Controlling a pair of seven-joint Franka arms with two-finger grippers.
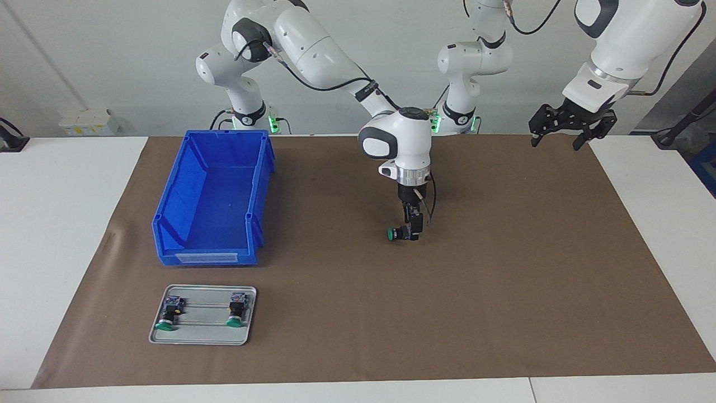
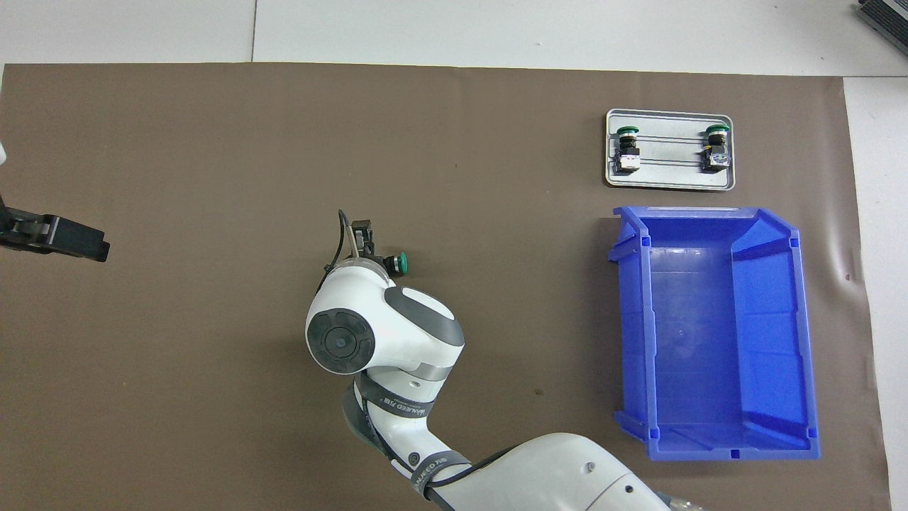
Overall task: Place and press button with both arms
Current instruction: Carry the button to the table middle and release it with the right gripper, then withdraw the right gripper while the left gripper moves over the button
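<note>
Brown paper [image 1: 503,291] is spread over most of the white counter [image 1: 61,235], and on it, about midway between the counter's two ends, the button [image 1: 398,233] is being let go by the right end effector [image 1: 411,230]. The end effector is pointed down at a slant from the right arm [image 1: 313,50], which is stretched in from its base toward the middle of the counter. Its fingers are opening around the black barrel of the button, and the button is on its side with the green cap turned toward the right arm's end of the counter. In the overhead view the green cap [image 2: 401,263] is seen sticking out beside the wrist. Whether the button is touching the paper or is just above it cannot be told.

The left end effector [image 1: 566,140] is held in the air over the edge of the paper at the left arm's end of the counter, about midway from front to back, well apart from the button. Its fingers are spread wide and nothing is held between them. The left arm [image 1: 621,50] is waiting there.

A blue bin [image 1: 215,196] is set on the paper toward the right arm's end of the counter. Farther from the robots than the bin, a grey tray [image 1: 204,336] is laid near the corner of the paper. Two more buttons are lying in the tray, one [image 1: 169,314] at each end [image 1: 236,310], with green caps turned away from the robots.
</note>
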